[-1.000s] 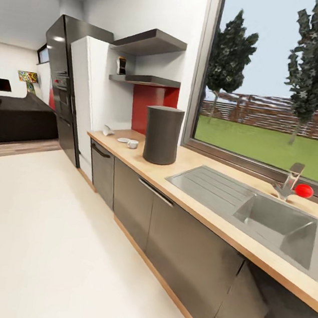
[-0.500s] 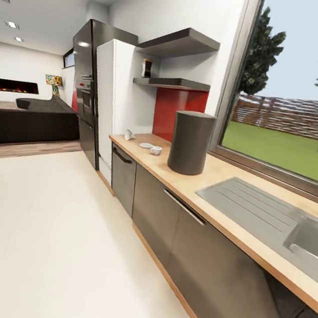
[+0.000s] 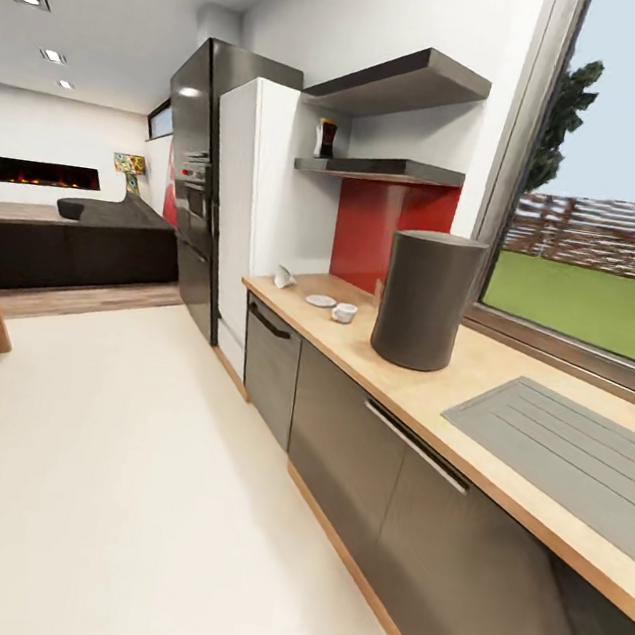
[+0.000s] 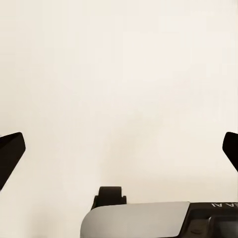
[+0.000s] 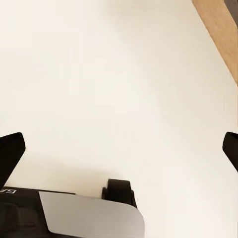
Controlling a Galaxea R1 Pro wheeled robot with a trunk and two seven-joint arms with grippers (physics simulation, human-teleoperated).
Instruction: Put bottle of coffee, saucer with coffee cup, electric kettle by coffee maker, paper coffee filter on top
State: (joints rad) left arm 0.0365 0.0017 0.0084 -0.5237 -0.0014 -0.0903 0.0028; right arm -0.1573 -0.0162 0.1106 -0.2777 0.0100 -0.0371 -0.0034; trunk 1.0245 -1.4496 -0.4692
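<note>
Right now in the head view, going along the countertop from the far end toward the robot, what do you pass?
Paper coffee filter → saucer → coffee cup → coffee maker → sink drainboard, all on the kitchen countertop.

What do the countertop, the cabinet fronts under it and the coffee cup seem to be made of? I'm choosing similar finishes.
The kitchen countertop looks like light wood or laminate: pale grain, thin wooden edge. The cabinet fronts look like glossy dark grey lacquer, faintly reflective. The coffee cup looks like white glazed ceramic, though it is too small to be sure.
</note>
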